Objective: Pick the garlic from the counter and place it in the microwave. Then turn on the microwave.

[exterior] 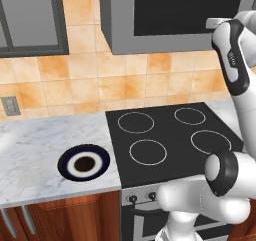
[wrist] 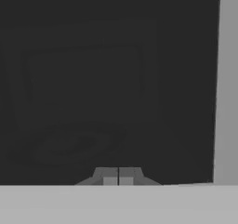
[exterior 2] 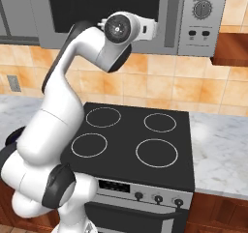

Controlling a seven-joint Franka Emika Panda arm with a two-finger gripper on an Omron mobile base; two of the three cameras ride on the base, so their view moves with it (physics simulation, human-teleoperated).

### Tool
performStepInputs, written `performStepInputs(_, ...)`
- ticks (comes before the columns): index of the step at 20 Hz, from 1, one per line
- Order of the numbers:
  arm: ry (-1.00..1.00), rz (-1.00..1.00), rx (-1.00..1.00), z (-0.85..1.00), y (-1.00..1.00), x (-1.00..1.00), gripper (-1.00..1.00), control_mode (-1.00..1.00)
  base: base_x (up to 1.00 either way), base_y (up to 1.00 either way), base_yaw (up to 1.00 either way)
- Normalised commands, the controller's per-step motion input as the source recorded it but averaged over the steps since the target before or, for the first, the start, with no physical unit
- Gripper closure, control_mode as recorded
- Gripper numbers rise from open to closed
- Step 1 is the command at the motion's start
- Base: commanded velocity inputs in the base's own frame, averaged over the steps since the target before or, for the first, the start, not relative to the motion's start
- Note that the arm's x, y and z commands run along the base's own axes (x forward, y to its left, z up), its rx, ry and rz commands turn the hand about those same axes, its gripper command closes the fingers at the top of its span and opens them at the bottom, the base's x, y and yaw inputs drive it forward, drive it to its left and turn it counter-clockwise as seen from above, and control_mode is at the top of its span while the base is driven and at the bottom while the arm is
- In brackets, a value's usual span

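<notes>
Claw (wrist: pixel 118 177) is fully closed, tips pressed together, nothing between them. Hand view looks straight at the microwave's (exterior 2: pixel 174 14) dark glass door (wrist: pixel 107 79); tips sit right at the glass, contact can't be confirmed. Through the glass there's a faint box interior and a round turntable shape (wrist: pixel 76 144); too dim to make out anything on it. Grey door frame runs down the right side of that view.

Garlic: can't locate it. It isn't visible on the counter (exterior: pixel 35 140), and the microwave inside is too dark to tell.

Microwave door reads as shut in both base views. The box hangs above the stove (exterior: pixel 170 135), wider than it. Control panel at its right end: one round dial (exterior 2: pixel 202 8) above two small dark buttons (exterior 2: pixel 198 33).

Arm is raised high, wrist at the lower edge of the microwave door, hand pointed into it.

Counter left of the stove carries a dark-blue plate (exterior: pixel 84 164) with a white ring, near the front edge, just beside the stove's left side. Plate looks bare. More marble counter right of the stove.

Stove has four white-ringed burners, knobs (exterior 2: pixel 157 197) along the front. Orange tile wall behind, an outlet (exterior: pixel 9 105) at left, and a glass-front wall cabinet (exterior: pixel 30 20) upper left.
</notes>
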Motion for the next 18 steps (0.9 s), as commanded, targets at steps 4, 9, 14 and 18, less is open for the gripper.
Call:
performStepInputs(4, 0.0, 0.0, 0.0, 0.0, -0.26, -0.16, 1.0, -1.0, 0.0, 0.0, 0.0)
performStepInputs(9, 0.0, 0.0, 0.05, 0.0, -0.26, -0.02, 1.0, -1.0, 0.0, 0.0, 0.0)
performStepInputs(14, 0.02, 0.0, 0.16, 0.04, -0.28, 0.0, 1.0, -1.0, 0.0, 0.0, 0.0)
performStepInputs(18, 0.0, 0.0, 0.17, 0.02, -0.28, -0.03, 1.0, -1.0, 0.0, 0.0, 0.0)
